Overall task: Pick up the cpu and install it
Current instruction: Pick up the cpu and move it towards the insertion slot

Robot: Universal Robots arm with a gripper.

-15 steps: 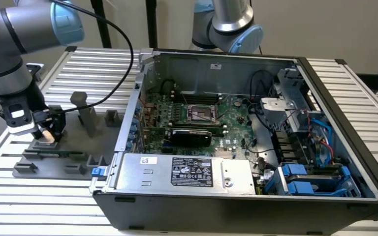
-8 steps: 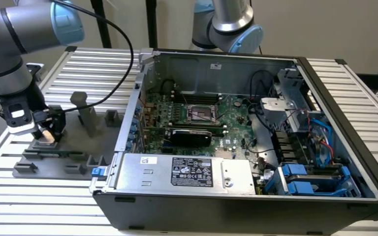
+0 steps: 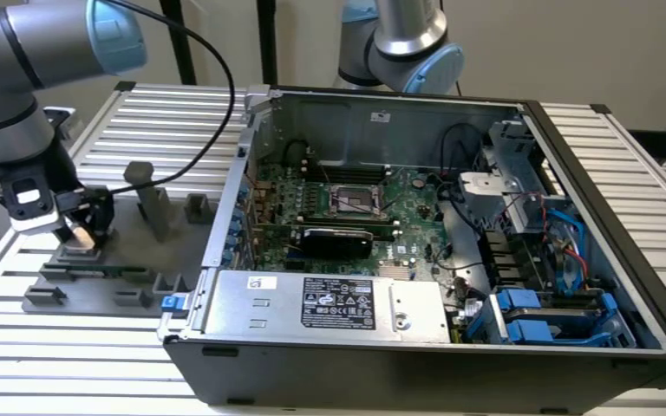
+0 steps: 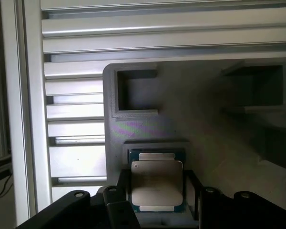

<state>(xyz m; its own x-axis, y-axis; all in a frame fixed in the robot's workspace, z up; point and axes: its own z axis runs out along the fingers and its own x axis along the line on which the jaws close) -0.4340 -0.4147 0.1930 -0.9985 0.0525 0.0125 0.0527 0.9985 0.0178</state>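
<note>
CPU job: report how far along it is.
Done: the gripper is down at the grey fixture, with open jaws either side of the cpu. In hand: nothing; the cpu lies in its pocket. Left: the pickup and the install; the motherboard socket looks empty.

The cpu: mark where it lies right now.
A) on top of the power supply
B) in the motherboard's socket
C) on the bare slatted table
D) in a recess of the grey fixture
D: the wrist view shows the cpu lying flat in a recess of the grey fixture, with the gripper down at that fixture, outside the computer case.
</note>
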